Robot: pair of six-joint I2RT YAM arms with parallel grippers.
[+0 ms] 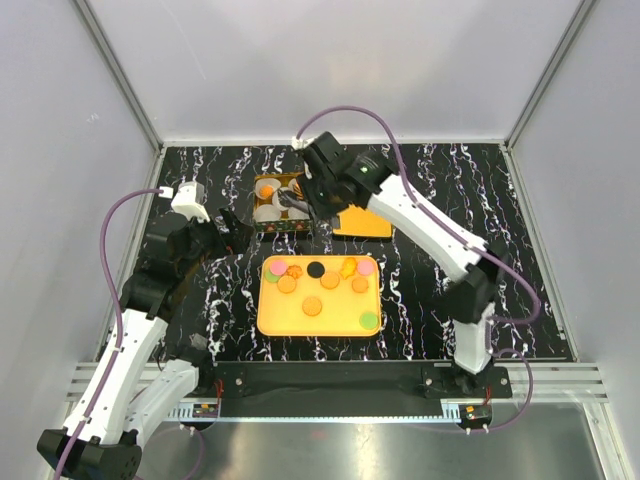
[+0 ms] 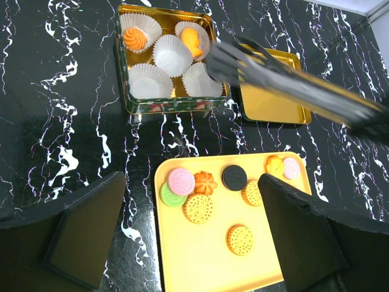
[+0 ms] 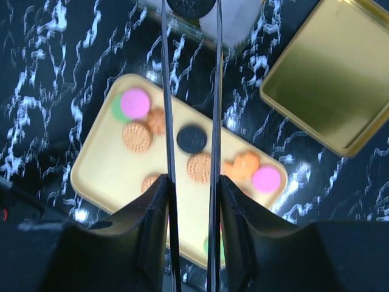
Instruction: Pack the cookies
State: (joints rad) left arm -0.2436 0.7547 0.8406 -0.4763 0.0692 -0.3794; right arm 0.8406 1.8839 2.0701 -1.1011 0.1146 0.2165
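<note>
Several cookies lie on the yellow tray (image 1: 340, 318): a black one (image 1: 315, 269), pink ones (image 1: 277, 267), two green ones (image 1: 368, 320) and orange discs (image 1: 311, 306). My right gripper (image 1: 300, 200) is shut on black tongs (image 3: 167, 91), whose tips pinch a black cookie (image 3: 189, 5) over the tin (image 1: 262, 183). The tin (image 2: 124, 73) holds white paper cups; two hold orange cookies (image 2: 135, 38). The tongs (image 2: 285, 79) reach over its right side. My left gripper (image 1: 232, 232) is open and empty, left of the tray's far corner.
The tin's gold lid (image 1: 362, 222) lies open side up, right of the tin and beyond the tray. It also shows in the right wrist view (image 3: 328, 79). Grey walls enclose the black marbled table on three sides.
</note>
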